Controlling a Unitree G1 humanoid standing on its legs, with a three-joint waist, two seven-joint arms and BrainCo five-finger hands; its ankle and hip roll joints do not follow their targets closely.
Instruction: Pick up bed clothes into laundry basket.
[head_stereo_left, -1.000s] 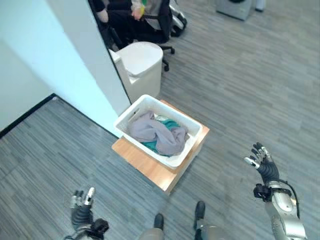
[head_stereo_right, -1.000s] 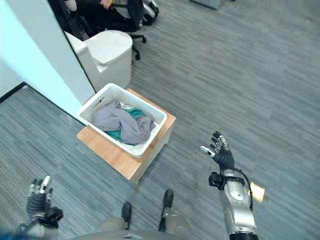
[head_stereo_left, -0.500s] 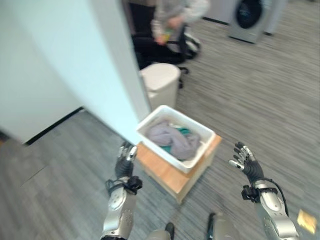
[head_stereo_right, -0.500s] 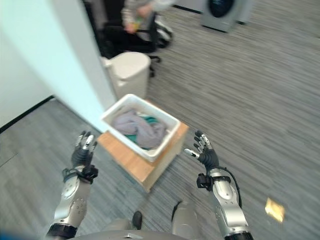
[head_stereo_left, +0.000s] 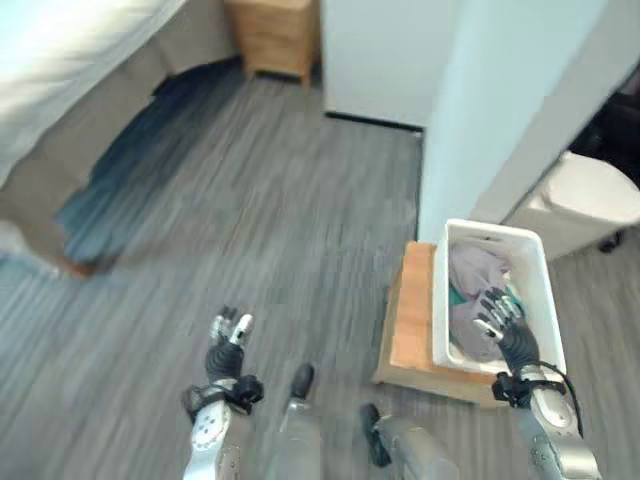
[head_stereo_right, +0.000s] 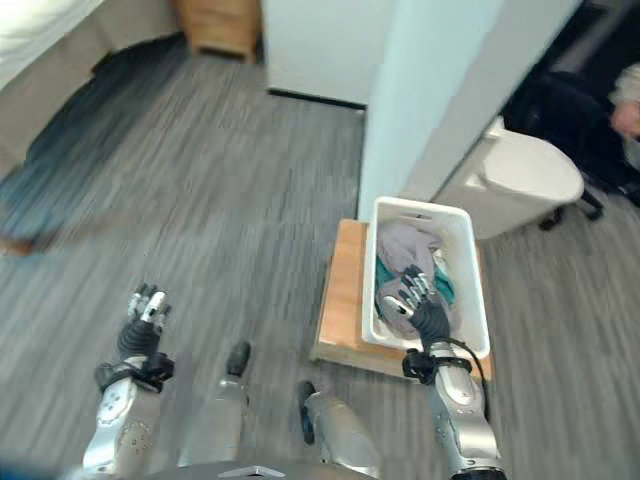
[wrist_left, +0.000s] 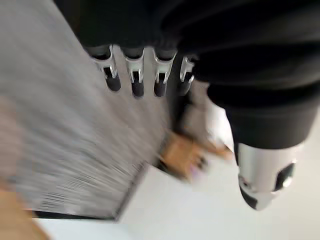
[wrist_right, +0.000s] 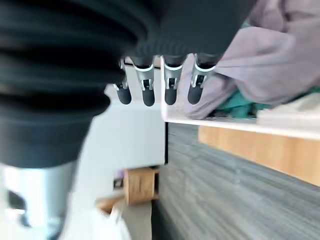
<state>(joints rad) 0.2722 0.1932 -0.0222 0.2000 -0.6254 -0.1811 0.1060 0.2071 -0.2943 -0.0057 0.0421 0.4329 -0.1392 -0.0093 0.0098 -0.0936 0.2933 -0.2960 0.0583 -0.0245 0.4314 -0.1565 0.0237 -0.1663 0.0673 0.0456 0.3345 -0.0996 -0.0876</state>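
Bed clothes (head_stereo_left: 470, 285) fill laundry basket (head_stereo_left: 541, 300) | right hand (head_stereo_left: 503, 322) nearer, over basket, apparently clear of cloth | left hand (head_stereo_left: 226, 345) well apart | both hands' fingers relaxed, empty

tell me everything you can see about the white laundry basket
The laundry basket is a white rectangular tub, plastic by its look, with plain walls and a rolled rim. It sits upright on a low wooden platform, close to the foot of a pale wall. Inside lies a crumpled grey cloth over something teal. The right hand, fingers straight, hangs over its near end; whether it touches the contents is unclear.
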